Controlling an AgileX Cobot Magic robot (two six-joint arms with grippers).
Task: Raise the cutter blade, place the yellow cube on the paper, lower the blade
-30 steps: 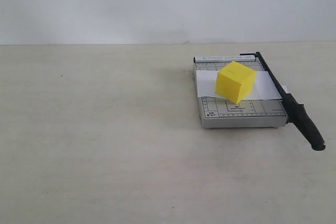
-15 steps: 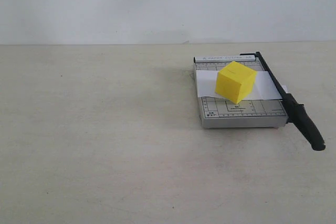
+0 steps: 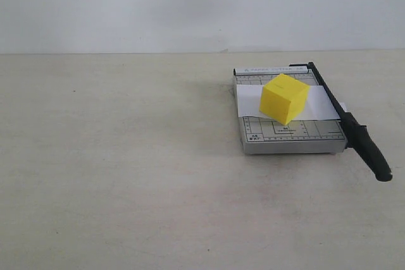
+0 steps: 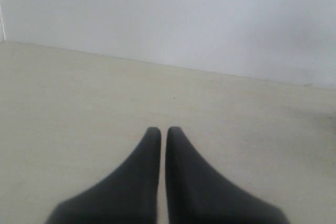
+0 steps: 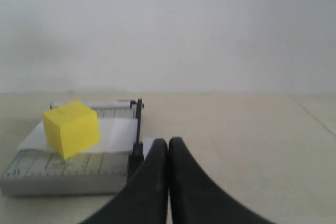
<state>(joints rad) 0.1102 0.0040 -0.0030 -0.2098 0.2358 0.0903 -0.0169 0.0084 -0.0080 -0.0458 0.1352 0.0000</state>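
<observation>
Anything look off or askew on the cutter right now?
Nothing is damaged or spilled. The yellow cube sits turned corner-forward on the paper, not square to the grey base's grid. A corner of the sheet pokes out past the lowered cutter blade.

1. The paper cutter base [image 3: 288, 140] sits on the table [image 3: 126, 169], over on the right side.
2. The paper [image 3: 250, 102] lies across the base from side to side.
3. The cube [image 3: 284, 98] sits on the paper, near the middle of the base.
4. The cutter blade [image 3: 338, 110] lies down along the base's right edge, on top of the paper's end.
5. Its handle [image 3: 373, 156] sticks out past the front.
</observation>
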